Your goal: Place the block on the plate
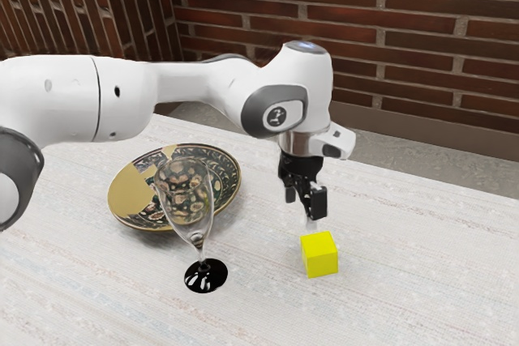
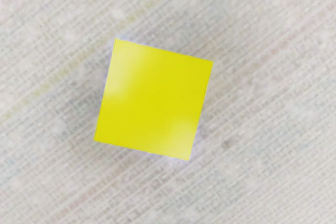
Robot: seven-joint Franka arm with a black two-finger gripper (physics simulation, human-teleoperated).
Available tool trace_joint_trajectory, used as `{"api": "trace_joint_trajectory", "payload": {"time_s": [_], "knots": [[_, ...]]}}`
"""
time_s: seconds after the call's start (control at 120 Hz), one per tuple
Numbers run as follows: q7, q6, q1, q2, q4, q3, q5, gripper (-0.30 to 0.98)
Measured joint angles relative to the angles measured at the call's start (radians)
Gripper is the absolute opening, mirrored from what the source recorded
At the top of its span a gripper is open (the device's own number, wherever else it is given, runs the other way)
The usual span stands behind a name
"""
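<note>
End effector: black, two-fingered [image 1: 305,201], pointing down above the block; its fingers [image 1: 319,202] are spread, with a gap between them and nothing pinched there.
Height: above the block, apart from it; open air lies between the black fingers and the block's top.
Block: a plain yellow cube [image 1: 319,254], resting flat on the desk beneath the end effector, off the plate and well apart from it.
Block, from above: the wrist view looks down on its square top face, evenly yellow with two paler, shiny patches near opposite corners.
Arm: white with grey parts [image 1: 126,99], coming in from the exterior view's left; it reaches over past the plate and bends down at the wrist to the end effector.
Desk: a pale, woven-looking surface [image 1: 405,281] with faint coloured stripes; the block, glass and plate are on it.
Glass: clear, long-stemmed [image 1: 200,241], standing on a glossy black foot [image 1: 206,275], between the block and the exterior view's left edge; its bowl overlaps the plate in that view.
Plate: round, with a raised rim [image 1: 231,169], a dark ornate pattern and a plain gold area toward the exterior view's left; it lies behind the glass's foot, and I see no block on it.
Floor: a grey strip [image 1: 389,148] beyond the desk's far edge.
Wall: reddish-brown brick with pale mortar lines [image 1: 422,44], behind the arm and desk.
</note>
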Motion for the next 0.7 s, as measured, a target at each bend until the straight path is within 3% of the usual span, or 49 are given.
{"api": "trace_joint_trajectory", "payload": {"time_s": [0.3,0.7], "knots": [[0.011,0.162,-0.033,0.146,0.015,0.002,0.072,0.69],[0.019,0.279,-0.044,0.222,0.016,0.027,0.086,0.69]]}}
